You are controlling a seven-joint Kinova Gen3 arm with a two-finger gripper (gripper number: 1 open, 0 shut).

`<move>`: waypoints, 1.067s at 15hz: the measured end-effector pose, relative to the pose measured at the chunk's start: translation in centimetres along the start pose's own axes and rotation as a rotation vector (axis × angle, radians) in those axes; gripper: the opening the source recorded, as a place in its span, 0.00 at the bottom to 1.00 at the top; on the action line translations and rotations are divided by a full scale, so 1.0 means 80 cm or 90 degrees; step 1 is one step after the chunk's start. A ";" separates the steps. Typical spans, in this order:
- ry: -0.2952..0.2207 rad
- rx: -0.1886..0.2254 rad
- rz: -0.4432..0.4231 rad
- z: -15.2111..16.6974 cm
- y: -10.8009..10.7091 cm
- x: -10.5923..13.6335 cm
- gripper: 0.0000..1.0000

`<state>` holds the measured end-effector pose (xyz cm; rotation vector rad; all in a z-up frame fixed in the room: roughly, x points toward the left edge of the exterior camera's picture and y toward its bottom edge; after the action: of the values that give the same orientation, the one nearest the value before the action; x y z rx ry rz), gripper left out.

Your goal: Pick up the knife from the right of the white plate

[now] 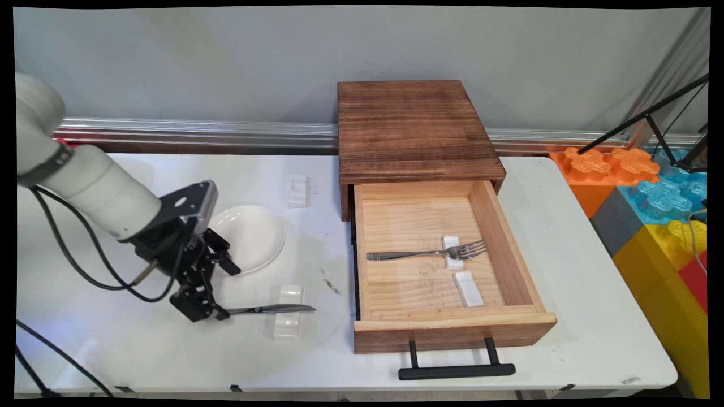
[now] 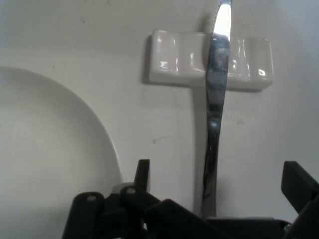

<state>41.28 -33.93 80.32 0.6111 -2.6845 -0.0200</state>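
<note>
Hand view shows my jaws (image 2: pixel 214 199) wide open around the silver metal knife (image 2: pixel 215 104), holding nothing; bumping it could roll it off the white ceramic rest (image 2: pixel 174 59).

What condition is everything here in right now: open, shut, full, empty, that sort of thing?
gripper: open, fingers either side of the knife handle
knife: lying flat, blade across a near rest
plate: empty
drawer: pulled open
fork: in the drawer, propped on a fork rest
spare rest: in the drawer, bare
far rest: bare
</note>
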 end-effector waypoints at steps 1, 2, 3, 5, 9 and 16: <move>0.000 0.000 0.002 0.008 0.000 0.001 1.00; 0.000 -0.001 0.004 0.015 -0.001 0.002 1.00; -0.001 -0.001 0.006 0.020 -0.001 0.003 1.00; -0.001 -0.001 0.007 0.027 -0.001 0.004 1.00; -0.002 -0.001 0.010 0.041 -0.001 0.007 1.00; 0.000 -0.001 0.009 0.057 -0.001 0.012 1.00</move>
<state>38.81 -34.73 76.43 0.5919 -2.6888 -0.0181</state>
